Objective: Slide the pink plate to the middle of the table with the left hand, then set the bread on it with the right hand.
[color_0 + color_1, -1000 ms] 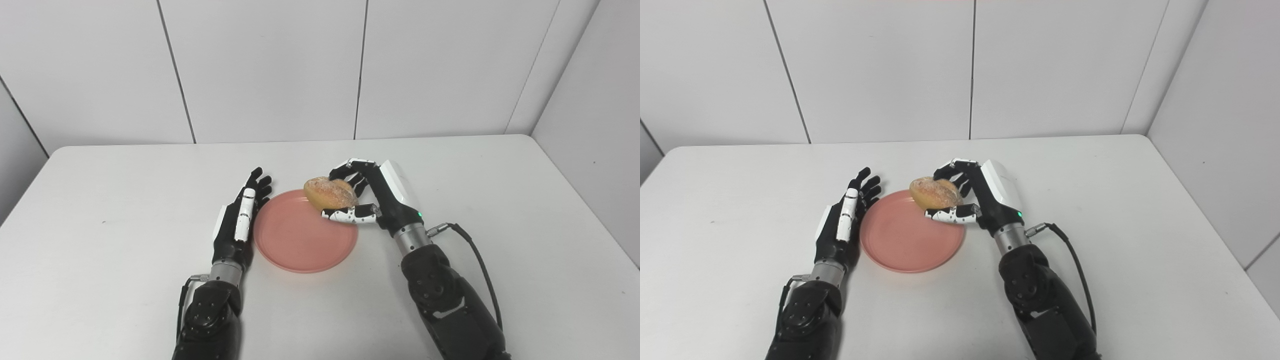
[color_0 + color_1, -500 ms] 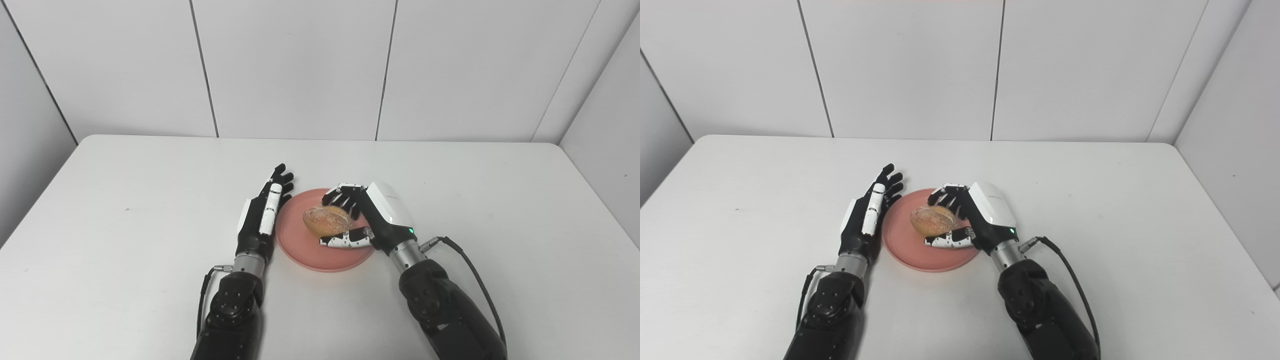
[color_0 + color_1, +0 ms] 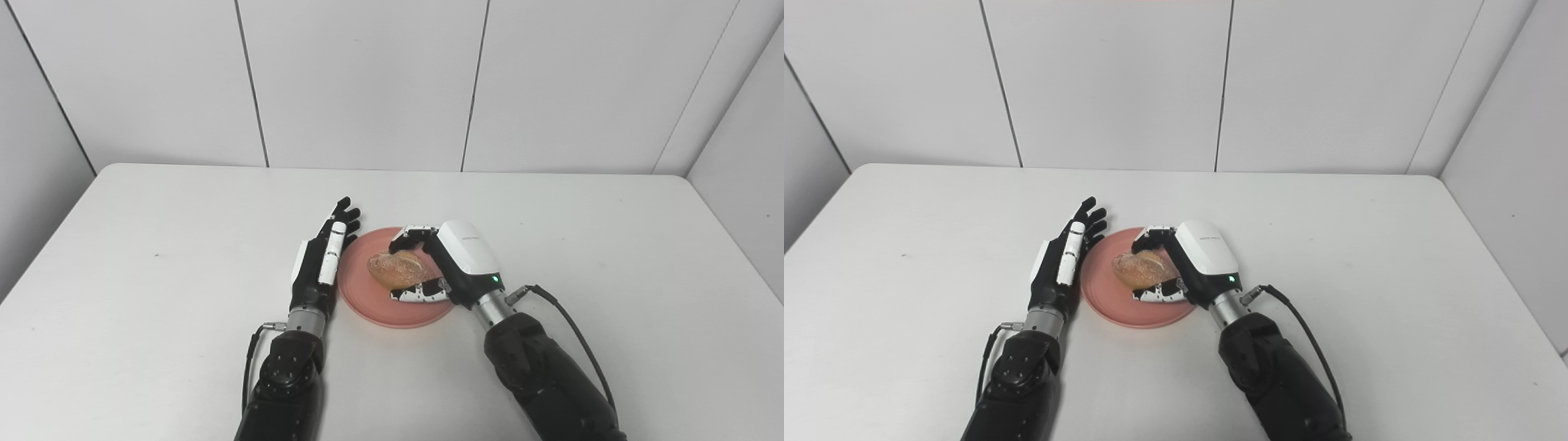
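Gripping one bread [image 3: 397, 270] over one pink plate [image 3: 367, 304]: right hand [image 3: 450, 266]; left hand [image 3: 321, 261] open, empty.

Both arms matte black with silver metal wrist collars. Left robot hand [image 3: 318, 266]: black fingers, white panels. Right robot hand [image 3: 450, 266]: large white back cover, small green LED, black-and-white speckled thumb. Black cable with metal plug at each wrist.
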Controlling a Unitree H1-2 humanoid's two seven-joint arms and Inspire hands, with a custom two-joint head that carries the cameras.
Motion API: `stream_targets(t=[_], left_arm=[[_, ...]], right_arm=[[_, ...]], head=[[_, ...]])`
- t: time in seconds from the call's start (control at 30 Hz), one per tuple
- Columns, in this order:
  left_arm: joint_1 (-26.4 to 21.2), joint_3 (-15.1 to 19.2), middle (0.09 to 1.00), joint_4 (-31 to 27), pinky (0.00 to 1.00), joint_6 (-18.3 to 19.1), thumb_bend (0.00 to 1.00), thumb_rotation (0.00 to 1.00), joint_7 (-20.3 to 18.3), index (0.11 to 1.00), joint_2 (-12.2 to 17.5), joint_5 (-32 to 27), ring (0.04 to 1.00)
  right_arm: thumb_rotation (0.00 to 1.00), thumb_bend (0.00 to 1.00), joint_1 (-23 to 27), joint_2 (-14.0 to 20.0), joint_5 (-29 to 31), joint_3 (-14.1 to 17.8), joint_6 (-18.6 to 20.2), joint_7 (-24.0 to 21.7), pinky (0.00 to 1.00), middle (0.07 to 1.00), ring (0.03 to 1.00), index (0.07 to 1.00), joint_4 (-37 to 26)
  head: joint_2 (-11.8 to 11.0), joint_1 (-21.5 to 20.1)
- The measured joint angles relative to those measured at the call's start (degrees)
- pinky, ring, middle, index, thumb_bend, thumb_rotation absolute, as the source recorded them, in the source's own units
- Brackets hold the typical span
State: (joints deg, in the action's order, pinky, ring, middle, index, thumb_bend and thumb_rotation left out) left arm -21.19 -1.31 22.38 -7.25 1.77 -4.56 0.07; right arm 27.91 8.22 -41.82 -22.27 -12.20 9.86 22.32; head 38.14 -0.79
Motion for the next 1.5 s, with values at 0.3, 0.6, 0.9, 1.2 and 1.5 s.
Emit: stream_targets(t=[0.3,0.6,0.9,1.2,1.5], left_arm=[[0.0,0.1,0.898,0.0,0.89,-0.2,0.47,1.0,0.0,0.9,0.0,0.0,0.902],[0.0,0.5,0.897,0.1,0.91,-0.6,0.5,1.0,0.0,0.894,0.0,-0.1,0.911],[0.0,1.6,0.89,0.1,0.92,-0.6,0.49,1.0,0.6,0.876,0.0,-0.1,0.913],[-0.1,2.6,0.896,0.0,0.92,-0.5,0.45,1.0,0.6,0.88,0.2,-0.2,0.92],[0.2,2.8,0.897,-0.5,0.93,-0.4,0.44,1.0,0.4,0.878,0.7,-0.2,0.922]], right_arm=[[0.77,0.63,0.0,1.1,0.0,-0.1,-0.1,-0.3,0.93,0.952,0.932,0.897,-1.8],[0.78,0.65,-2.7,1.6,3.1,1.5,-0.1,-1.7,0.9,0.967,0.937,0.933,-6.7],[0.86,0.6,-6.2,0.4,8.7,5.7,0.2,-4.0,0.91,0.998,0.967,0.998,-10.4],[0.99,0.56,-7.7,-2.7,19.5,11.8,1.2,-5.8,1.0,1.0,1.0,1.0,-10.4],[1.0,0.64,-7.9,-6.6,27.9,16.2,7.5,-6.9,1.0,1.0,1.0,1.0,-9.2]], head=[[-0.1,-0.4],[-0.2,-1.0],[-0.1,-1.4],[-0.1,-2.5],[0.0,-3.4]])
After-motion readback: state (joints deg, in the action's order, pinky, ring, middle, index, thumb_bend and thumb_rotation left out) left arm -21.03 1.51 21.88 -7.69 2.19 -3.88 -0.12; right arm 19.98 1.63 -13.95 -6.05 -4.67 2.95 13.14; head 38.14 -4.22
